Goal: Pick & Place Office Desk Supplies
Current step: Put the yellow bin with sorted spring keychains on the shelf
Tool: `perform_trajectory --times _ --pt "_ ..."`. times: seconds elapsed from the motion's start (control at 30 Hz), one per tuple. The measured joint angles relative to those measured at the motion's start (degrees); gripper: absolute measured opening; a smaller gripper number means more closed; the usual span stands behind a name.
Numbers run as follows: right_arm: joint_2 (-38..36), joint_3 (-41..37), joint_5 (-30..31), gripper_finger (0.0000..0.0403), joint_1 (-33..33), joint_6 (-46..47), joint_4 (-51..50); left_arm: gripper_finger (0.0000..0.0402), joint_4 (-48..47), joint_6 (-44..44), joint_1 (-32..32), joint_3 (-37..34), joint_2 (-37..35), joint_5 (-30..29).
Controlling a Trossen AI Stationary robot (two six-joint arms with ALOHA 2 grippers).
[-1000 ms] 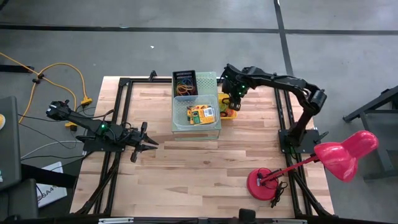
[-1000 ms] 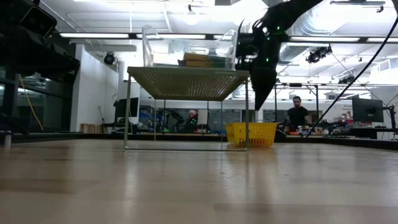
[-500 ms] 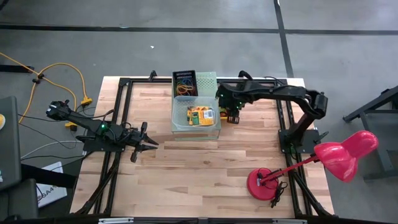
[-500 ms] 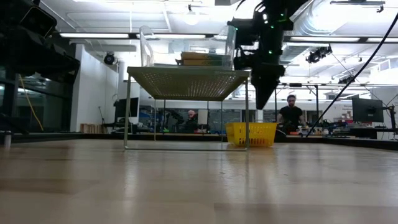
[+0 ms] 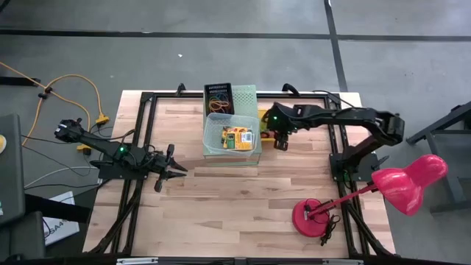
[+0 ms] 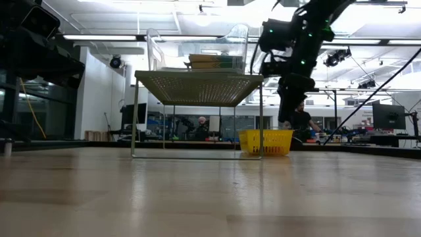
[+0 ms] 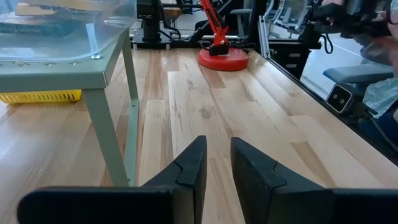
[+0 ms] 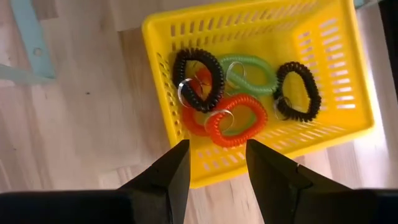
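The left gripper (image 5: 179,171) is held raised at the table's left, fingers a narrow gap apart, empty. On the pale-green stand (image 5: 246,96) a clear tray holds a yellow-and-green crayon box (image 5: 238,137). The right gripper (image 5: 280,141) hovers over the yellow basket (image 8: 163,30), fingers parted, empty; inside lie coiled bands: two black (image 8: 200,73), two green (image 8: 254,65), two orange-red (image 8: 239,121)

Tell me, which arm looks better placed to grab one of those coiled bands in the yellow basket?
The right one, probably. The right gripper hangs open directly above the yellow basket of coiled bands, while the left gripper waits across the table.
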Motion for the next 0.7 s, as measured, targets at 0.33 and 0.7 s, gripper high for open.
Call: perform_trajectory --times 0.33,0.7 --pt "-2.1 -6.5 -1.3 0.0144 1.6 -2.5 8.4 0.0068 0.0 0.0 0.0 0.0 0.0 0.0" --pt "-1.7 -7.0 -1.4 0.0144 3.2 -3.3 9.2 0.0068 -0.1 0.0 0.0 0.0 0.0 0.0"
